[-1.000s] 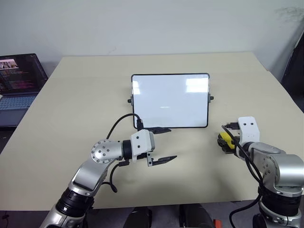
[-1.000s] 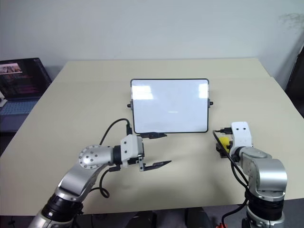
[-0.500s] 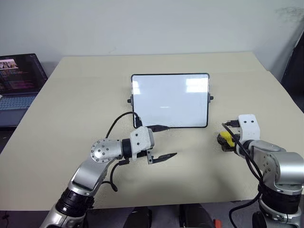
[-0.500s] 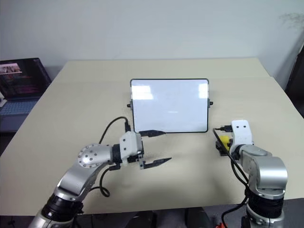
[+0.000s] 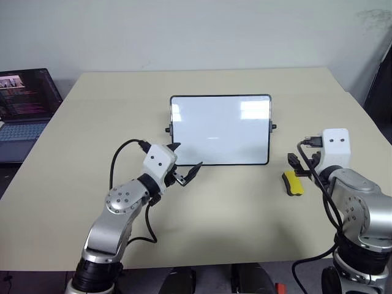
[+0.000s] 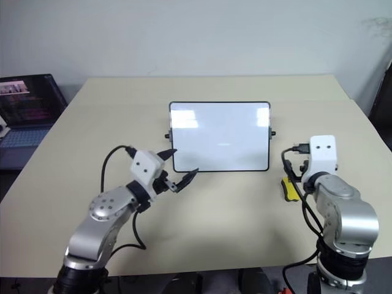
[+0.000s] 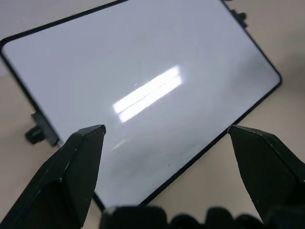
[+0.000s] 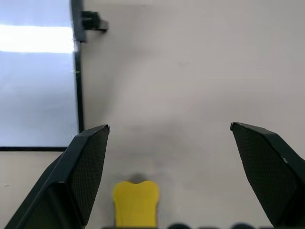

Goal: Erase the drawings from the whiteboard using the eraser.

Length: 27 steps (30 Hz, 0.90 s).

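The whiteboard [image 5: 220,130] stands upright at the table's middle, its glossy white face showing glare. The drawings are out of view. The yellow eraser [image 5: 293,182] lies on the table just right of the board's lower right corner, with nothing touching it. My right gripper [image 8: 169,126] hovers open above the eraser [image 8: 136,202], which sits between and below its fingers. My left gripper [image 5: 187,157] is open at the board's lower left corner and points across the board [image 7: 143,71], with nothing in it.
An open laptop [image 5: 24,101] stands off the table's far left side. A dark object [image 5: 381,86] stands past the table's right edge. Bare beige tabletop [image 5: 233,214] stretches in front of the board and between my arms.
My left gripper swung left and turned toward the board's lower left corner. My right gripper rose off the eraser, which now lies uncovered on the table.
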Tool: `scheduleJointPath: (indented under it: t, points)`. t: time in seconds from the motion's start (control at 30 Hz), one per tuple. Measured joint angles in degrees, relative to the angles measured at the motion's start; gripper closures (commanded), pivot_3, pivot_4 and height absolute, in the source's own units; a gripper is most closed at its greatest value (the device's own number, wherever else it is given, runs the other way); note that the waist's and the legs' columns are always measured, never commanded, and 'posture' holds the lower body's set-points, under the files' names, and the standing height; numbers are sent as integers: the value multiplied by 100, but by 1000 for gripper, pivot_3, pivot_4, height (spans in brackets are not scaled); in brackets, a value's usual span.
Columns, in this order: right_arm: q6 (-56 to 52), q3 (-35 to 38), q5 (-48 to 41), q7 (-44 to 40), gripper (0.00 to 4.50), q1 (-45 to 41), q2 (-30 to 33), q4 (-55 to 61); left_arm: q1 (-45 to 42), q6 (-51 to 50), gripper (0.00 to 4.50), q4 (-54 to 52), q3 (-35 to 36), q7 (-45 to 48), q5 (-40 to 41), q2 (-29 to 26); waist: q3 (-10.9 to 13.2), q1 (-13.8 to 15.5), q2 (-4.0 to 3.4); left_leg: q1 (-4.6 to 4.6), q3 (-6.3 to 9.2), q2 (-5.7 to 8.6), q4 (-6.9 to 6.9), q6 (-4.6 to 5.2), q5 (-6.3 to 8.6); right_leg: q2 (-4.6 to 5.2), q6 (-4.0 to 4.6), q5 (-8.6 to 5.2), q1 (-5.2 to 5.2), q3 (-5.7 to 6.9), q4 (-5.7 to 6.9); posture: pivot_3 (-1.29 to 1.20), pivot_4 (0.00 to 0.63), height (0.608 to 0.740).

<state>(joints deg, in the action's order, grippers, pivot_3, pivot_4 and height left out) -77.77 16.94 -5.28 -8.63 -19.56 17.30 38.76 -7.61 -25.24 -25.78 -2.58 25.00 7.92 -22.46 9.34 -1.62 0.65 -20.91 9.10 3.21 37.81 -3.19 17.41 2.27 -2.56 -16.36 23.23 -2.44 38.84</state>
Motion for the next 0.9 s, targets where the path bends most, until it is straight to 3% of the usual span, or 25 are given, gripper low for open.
scheduleJointPath:
  t: [0.27, 0.47, 0.7, 0.9]
  points:
    - [2192, 220, 70, 11, 49, 1507, -64, 29, 900, -21, 0, -361, 316, -1211, -603, 475, -1, 10, 1, 5, -6, -2, -1, -2, -1, 0, -1, -1, -3, -4, 3, 0, 150, 740]
    - [3625, 240, 60, 53, 49, 2585, -546, -109, 1632, 347, 0, -547, 421, -1722, -921, 773, -2, 12, 1, 7, -6, -1, 1, 9, 6, 0, -2, -1, -7, -5, 3, 0, 150, 740]
    - [5048, 171, -16, 46, 49, 3122, -945, -441, 2120, 512, 0, -604, 713, -2285, -1121, 1215, -2, 7, 2, 11, -5, -3, 0, 10, 6, -1, -4, -2, -10, -4, 3, 0, 150, 740]
    - [5584, -194, 16, 186, 49, 3184, -1146, -595, 2120, 704, 0, -578, 1250, -2375, -1155, 1056, -3, 9, 1, 10, -3, -3, 0, 9, 6, -1, -3, -3, -10, -3, 3, 0, 150, 740]
